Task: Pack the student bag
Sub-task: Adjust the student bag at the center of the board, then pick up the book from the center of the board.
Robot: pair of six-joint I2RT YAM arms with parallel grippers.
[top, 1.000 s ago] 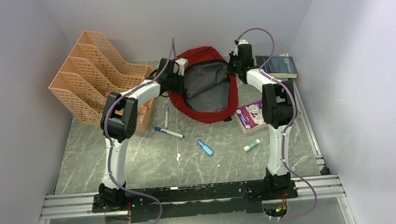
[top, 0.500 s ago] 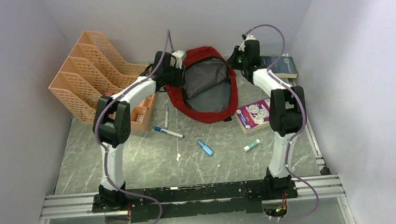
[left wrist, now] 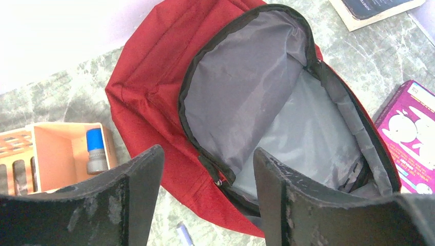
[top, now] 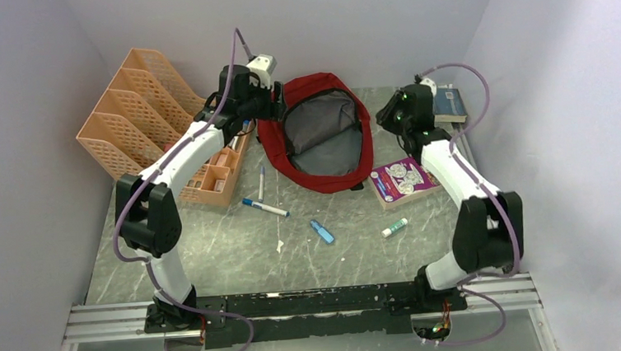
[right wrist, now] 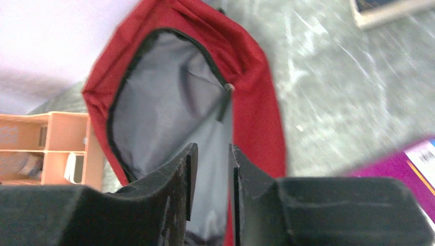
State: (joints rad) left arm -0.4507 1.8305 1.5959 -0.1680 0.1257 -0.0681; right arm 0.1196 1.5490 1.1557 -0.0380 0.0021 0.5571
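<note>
Overhead view evenly bright, sharp, soft shadows. Left wrist: upper left blown white, sheen inside the student bag [left wrist: 246, 97]. Right wrist: motion-smeared, worst at right

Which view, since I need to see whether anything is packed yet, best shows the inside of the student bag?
The left wrist view: it looks into the open student bag, grey lining sharp, nothing visible inside. The top external view shows the whole bag small. The right wrist view is blurred, its pincer covering the lower opening.
</note>
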